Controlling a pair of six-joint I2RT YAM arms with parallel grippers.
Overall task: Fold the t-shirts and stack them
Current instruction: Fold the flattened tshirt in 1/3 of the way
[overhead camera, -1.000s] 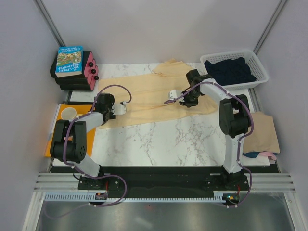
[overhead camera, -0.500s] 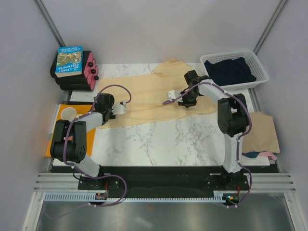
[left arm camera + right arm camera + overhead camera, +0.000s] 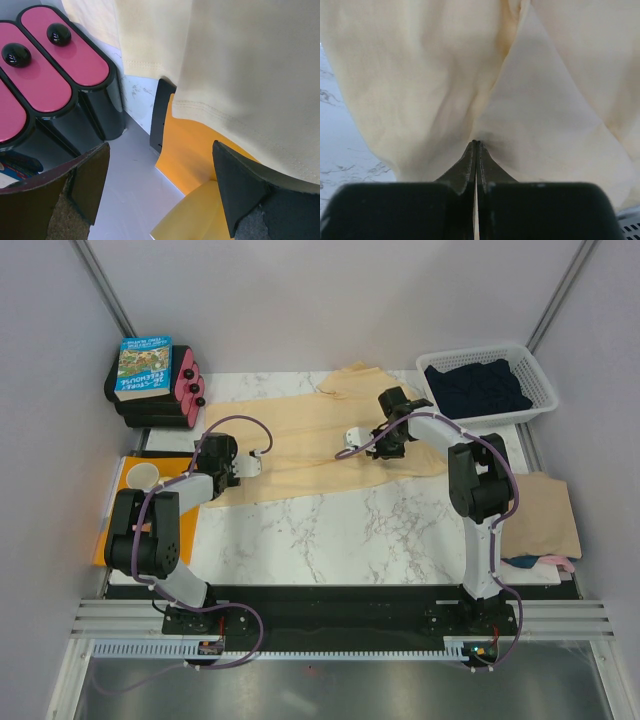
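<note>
Since a second ago my right gripper [image 3: 384,448] has crept left toward the table's middle and pressed its jaws together, pinching a pucker of the large pale yellow cloth t-shirt [image 3: 300,435] spread across the white marbled table [image 3: 330,530]. The left gripper [image 3: 224,478] hangs spread wide at the shirt's left hem, holding nothing. My worry is that this tip-only pinch slips or catches one layer on lifting. The unheld hem could also drag over the flat orange sheet [image 3: 112,525].

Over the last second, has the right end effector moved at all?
Yes. The right end effector, shut on the pale yellow t-shirt, has shifted left, away from the white basket.
</note>
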